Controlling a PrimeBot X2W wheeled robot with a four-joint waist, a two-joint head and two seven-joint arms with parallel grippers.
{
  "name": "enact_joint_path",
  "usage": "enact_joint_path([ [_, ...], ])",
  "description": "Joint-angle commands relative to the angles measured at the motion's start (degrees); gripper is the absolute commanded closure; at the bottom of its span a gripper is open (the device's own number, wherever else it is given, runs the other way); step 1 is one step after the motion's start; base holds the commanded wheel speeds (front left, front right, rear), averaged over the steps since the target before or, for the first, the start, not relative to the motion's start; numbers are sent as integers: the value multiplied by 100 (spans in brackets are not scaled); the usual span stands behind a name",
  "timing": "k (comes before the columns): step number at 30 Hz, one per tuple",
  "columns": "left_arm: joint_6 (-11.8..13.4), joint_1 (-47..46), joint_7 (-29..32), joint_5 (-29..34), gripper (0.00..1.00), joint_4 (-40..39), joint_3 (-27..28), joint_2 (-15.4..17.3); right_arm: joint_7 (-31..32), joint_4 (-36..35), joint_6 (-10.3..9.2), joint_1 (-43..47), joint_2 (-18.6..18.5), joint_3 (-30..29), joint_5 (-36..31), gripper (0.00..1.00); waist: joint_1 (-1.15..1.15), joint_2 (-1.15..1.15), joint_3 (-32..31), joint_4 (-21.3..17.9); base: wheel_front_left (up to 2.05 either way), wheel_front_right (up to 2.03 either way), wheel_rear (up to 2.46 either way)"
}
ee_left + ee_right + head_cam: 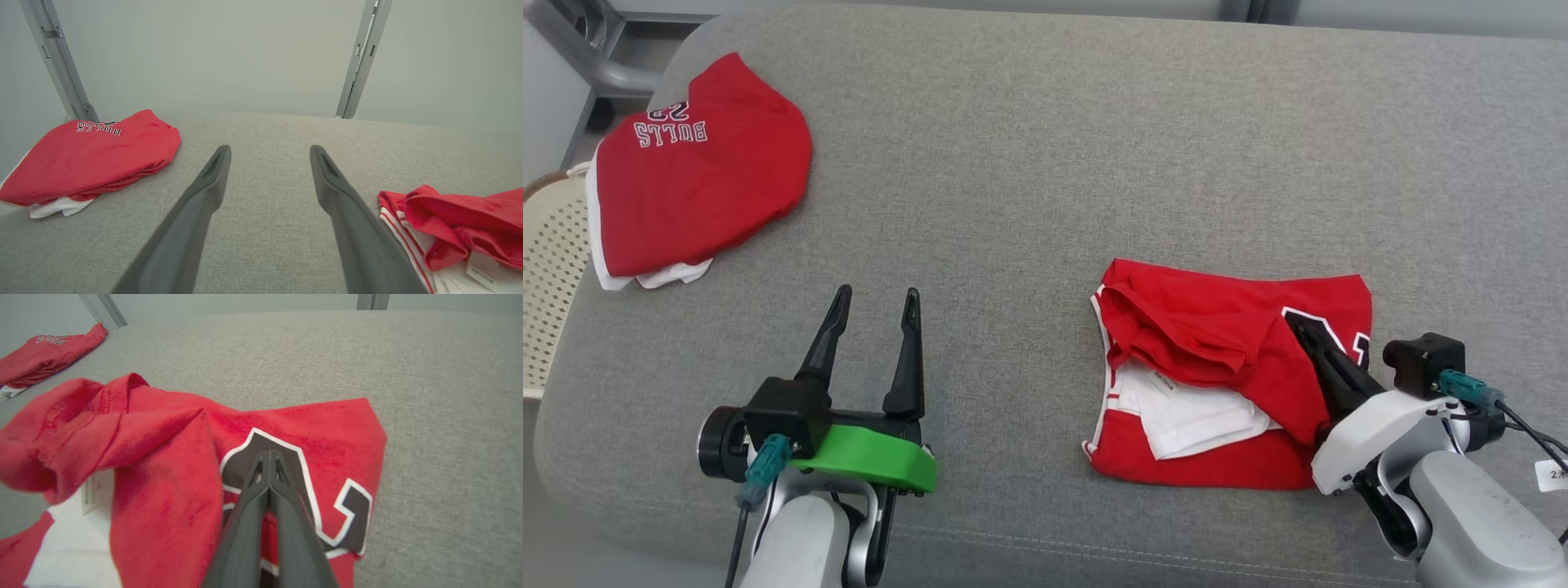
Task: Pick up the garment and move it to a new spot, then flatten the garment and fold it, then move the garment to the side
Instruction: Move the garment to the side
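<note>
The garment point(1225, 343) is a red jersey with white trim and a black number, lying crumpled and partly folded over itself at the right front of the grey padded surface point(1045, 163). My right gripper point(1298, 322) is shut on the garment, its tips down on the black number point(268, 454), with a raised red fold point(163, 465) to their left. My left gripper point(876, 298) hovers open over bare grey cloth well to the left, nothing between its fingers point(216, 171). The garment's white-striped edge point(457, 220) shows at the lower right of the left wrist view.
A second red jersey point(698, 171), folded, with "BULLS" lettering, lies at the far left corner point(90, 155). A cream perforated basket point(551, 269) stands off the left edge. Grey metal posts point(363, 57) rise behind the surface. The surface's front edge runs just below both grippers.
</note>
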Motion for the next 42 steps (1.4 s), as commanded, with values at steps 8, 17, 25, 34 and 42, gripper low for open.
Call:
enact_joint_path([
  [8,49,-132,-45,-5,0,1,125,-30,-97,15,-2,-259,-211,974,522,100,-1,0,191,56,0,0,0],
  [17,37,-21,-46,35,0,-87,172,-57,-136,-535,-3,-187,-543,1405,511,100,-1,0,127,-64,0,0,0],
  [25,1,-32,-47,42,0,-127,183,-76,133,-1129,-3,-249,-670,2210,303,100,-1,0,140,-95,0,0,0],
  [34,-14,16,-48,-7,0,-105,211,-103,331,-1164,-3,-484,-594,3023,399,100,-1,0,112,-53,0,0,0],
  [42,25,107,-45,46,0,-119,352,-83,20,-1356,-5,-268,-604,2651,1043,100,-1,0,4,-130,0,0,0],
])
